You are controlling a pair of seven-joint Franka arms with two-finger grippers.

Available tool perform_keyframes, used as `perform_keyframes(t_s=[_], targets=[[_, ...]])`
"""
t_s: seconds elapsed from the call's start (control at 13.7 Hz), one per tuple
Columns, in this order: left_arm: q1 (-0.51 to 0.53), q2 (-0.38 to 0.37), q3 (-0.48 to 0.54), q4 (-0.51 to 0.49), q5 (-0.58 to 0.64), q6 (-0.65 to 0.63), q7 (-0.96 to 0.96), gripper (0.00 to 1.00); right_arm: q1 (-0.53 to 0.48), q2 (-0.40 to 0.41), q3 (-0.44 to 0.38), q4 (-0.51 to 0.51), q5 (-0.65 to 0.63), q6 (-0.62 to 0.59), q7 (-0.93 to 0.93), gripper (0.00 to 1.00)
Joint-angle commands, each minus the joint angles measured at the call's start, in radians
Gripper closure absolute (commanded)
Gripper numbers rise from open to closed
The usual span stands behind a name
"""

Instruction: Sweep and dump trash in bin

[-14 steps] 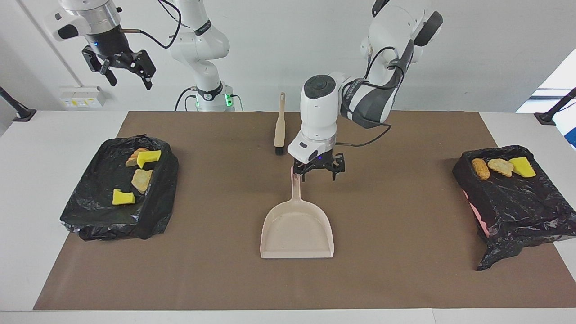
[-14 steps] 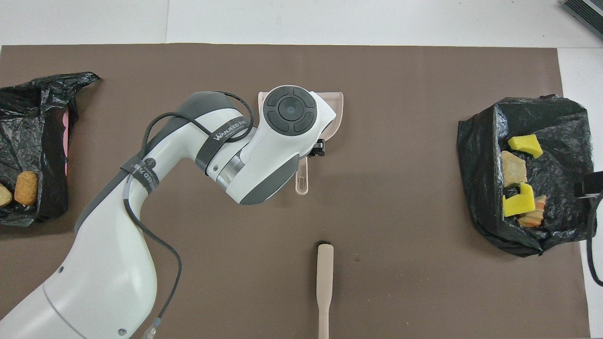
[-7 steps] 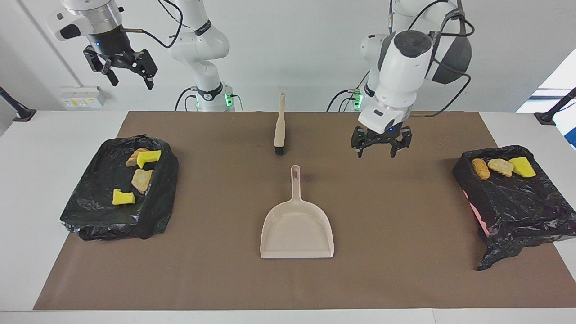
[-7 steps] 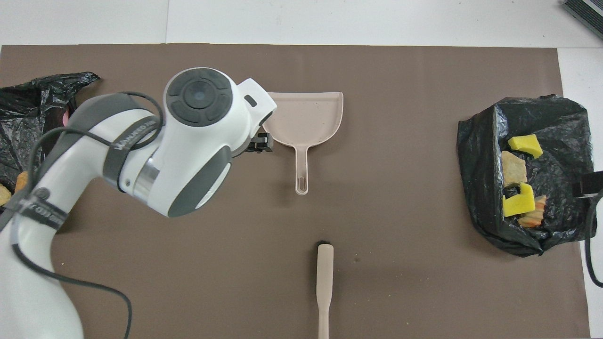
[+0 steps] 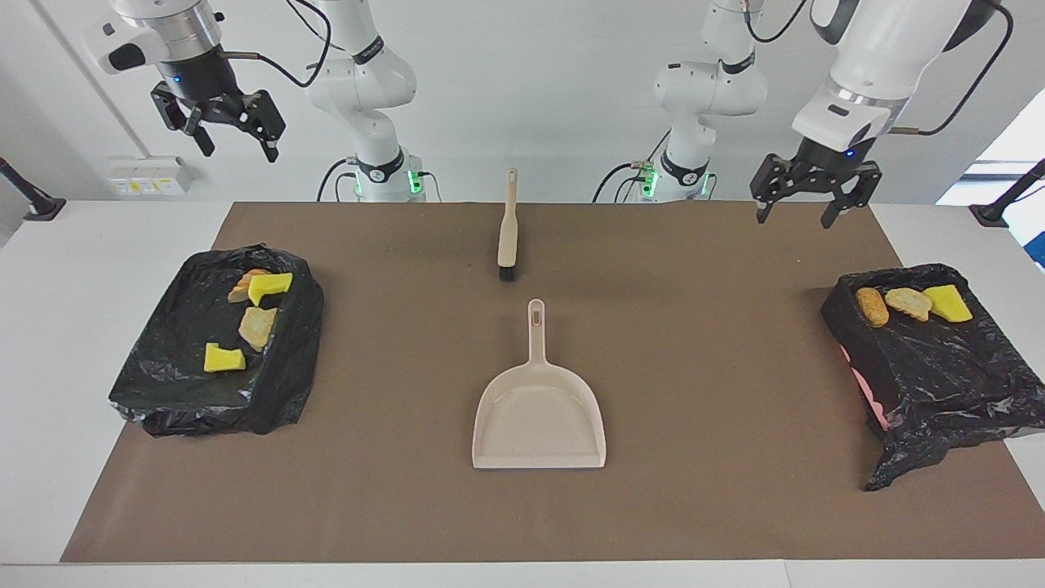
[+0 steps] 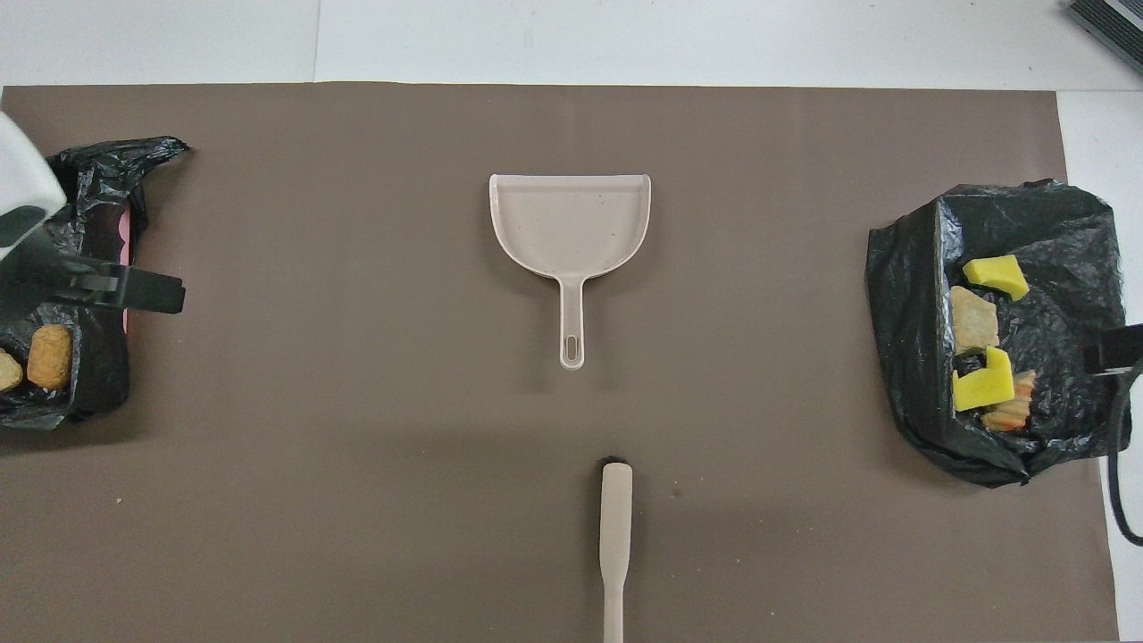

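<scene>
Trash [image 5: 257, 327] lies only inside the two black-lined bins [image 5: 163, 384] at the table ends, brush [image 5: 508, 229] then dustpan [image 5: 539, 416] rest unheld mid-mat, left gripper [image 5: 815, 192] has withdrawn from the dustpan, raised with fingers wide, right gripper [image 5: 219, 122] waits likewise, suggesting completion.

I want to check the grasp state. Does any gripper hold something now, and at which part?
Nothing is held. The left gripper and the right gripper are both up in the air, open and empty. The dustpan and the brush lie on the mat.
</scene>
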Motion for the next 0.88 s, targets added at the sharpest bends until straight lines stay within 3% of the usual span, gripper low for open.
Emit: perform_keyframes(t_s=[0.0, 0.29, 0.81], targets=[[0.039, -0.009, 0.014, 0.060, -0.024, -0.084, 0.104, 0.00, -0.016, -0.002, 0.006, 0.011, 0.002, -0.016, -0.035, 0.00], [0.059, 0.060, 0.015, 0.187, -0.022, -0.199, 0.104, 0.00, -0.018, -0.002, 0.005, 0.010, 0.002, -0.019, -0.036, 0.00], [0.061, 0.068, 0.006, 0.198, -0.021, -0.196, 0.093, 0.00, -0.016, -0.002, 0.003, 0.010, 0.002, -0.019, -0.036, 0.00]])
